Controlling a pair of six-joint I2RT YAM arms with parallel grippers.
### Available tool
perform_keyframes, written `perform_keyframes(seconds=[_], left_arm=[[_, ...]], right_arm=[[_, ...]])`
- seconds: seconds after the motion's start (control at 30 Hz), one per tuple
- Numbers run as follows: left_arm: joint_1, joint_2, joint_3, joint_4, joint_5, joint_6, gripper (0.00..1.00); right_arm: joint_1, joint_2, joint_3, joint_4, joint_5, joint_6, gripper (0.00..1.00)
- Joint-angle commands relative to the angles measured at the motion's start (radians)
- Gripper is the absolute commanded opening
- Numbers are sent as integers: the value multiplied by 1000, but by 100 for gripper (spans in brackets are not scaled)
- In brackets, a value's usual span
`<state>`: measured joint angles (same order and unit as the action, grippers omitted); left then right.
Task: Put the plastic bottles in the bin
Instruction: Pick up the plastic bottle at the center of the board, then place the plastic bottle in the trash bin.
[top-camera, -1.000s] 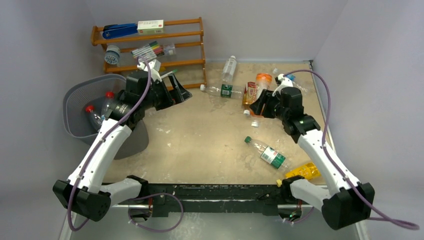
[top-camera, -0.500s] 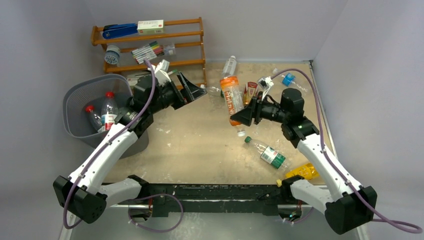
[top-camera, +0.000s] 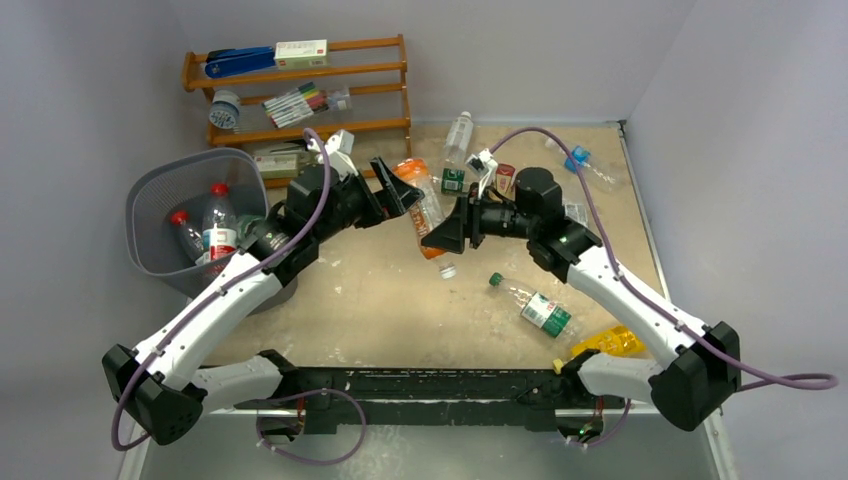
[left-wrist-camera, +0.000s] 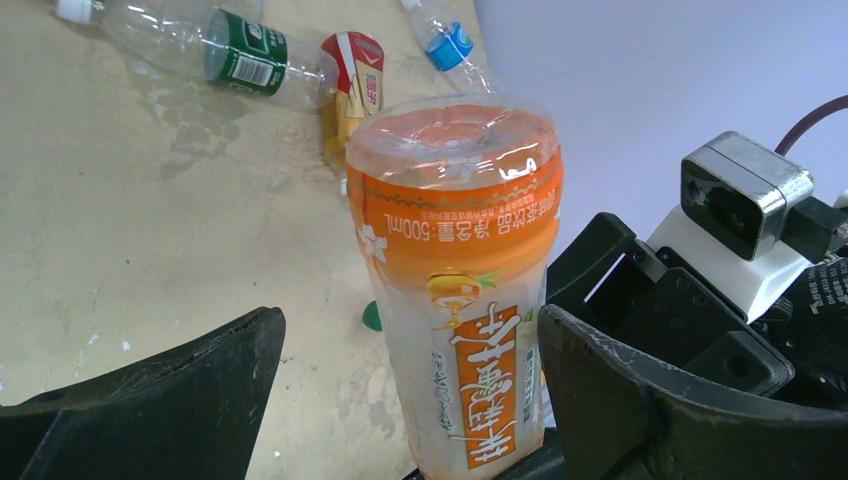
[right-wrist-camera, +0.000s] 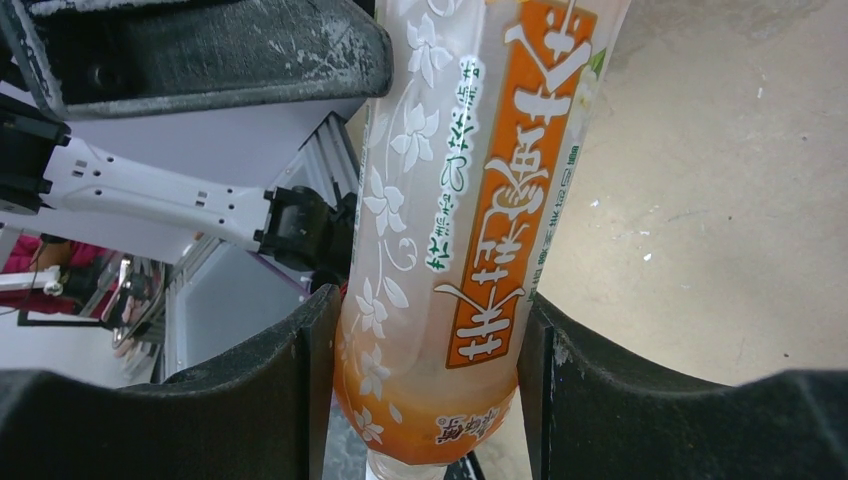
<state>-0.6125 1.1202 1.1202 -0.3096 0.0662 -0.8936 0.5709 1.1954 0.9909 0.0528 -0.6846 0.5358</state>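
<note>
On the far left I see the grey plastic bin with little holes in its walls (top-camera: 148, 210). It stands at the left side of the sandy-coloured table (top-camera: 380, 300). Two clear plastic bottles with red caps (top-camera: 214, 222) lie inside it. Behind the bin, by the back wall, is the orange wooden rack (top-camera: 403, 100) with pens and boxes on it.

Next comes my left end effector (top-camera: 395, 192). It is up in the air to the right of the bin. It is spread wide and has nothing in its grip. In the left wrist view its two black fingers (left-wrist-camera: 170, 390) stand far apart. The orange plastic bottle with a white and orange label (left-wrist-camera: 455, 260) pokes up between them. The left finger is clear of the bottle. The right finger is very close to it, and I cannot tell if they touch.

From above, that orange bottle (top-camera: 424, 212) is over the middle of the table. It is tilted, with its white cap pointing down toward me. My right end effector (top-camera: 447, 230) has hold of it. In the right wrist view its fingers (right-wrist-camera: 265, 385) are squeezed tight on both sides of the bottle, near the cap end.

Further right, more bottles lie flat on the table. A clear plastic bottle with a green cap and green label (top-camera: 532, 305) is near the right arm. A yellow plastic bottle (top-camera: 606, 343) lies by that arm's base. Another clear plastic bottle (top-camera: 459, 133) lies at the back.
</note>
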Motion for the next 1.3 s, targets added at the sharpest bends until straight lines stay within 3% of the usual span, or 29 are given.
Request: perform_keyframes(seconds=[0.0,0.33,0.43,0.47,0.53,0.67,0.8,1.07,1.17,1.27], left_arm=[[-21,-5,32,-39,-117,63,96],[-42,-11,44,-8,-179,38,88],[-42,-12,54,-33,-194,49,70],[-41,-11,68,-56,-205,58,59],[-42,-4,104,-104,-222,77,51],[-40,5,218,-231,-295,161,51],[-14,60,471,-460,-482,318,52],[173,175,913,-733,-694,498,55],[189,270,1102,-911,-913,511,55],[213,260,1102,-947,-1118,500,54]], right_arm=[[51,4,81,72,32,16,52],[132,37,83,80,86,22,52],[134,31,83,65,103,19,52],[134,27,82,57,111,16,52],[135,19,79,45,119,12,57],[135,-1,74,10,145,9,79],[135,-47,77,-50,194,-3,90],[133,-111,74,-173,284,-30,93],[133,-125,59,-213,294,-27,93],[134,-135,42,-247,327,6,93]])
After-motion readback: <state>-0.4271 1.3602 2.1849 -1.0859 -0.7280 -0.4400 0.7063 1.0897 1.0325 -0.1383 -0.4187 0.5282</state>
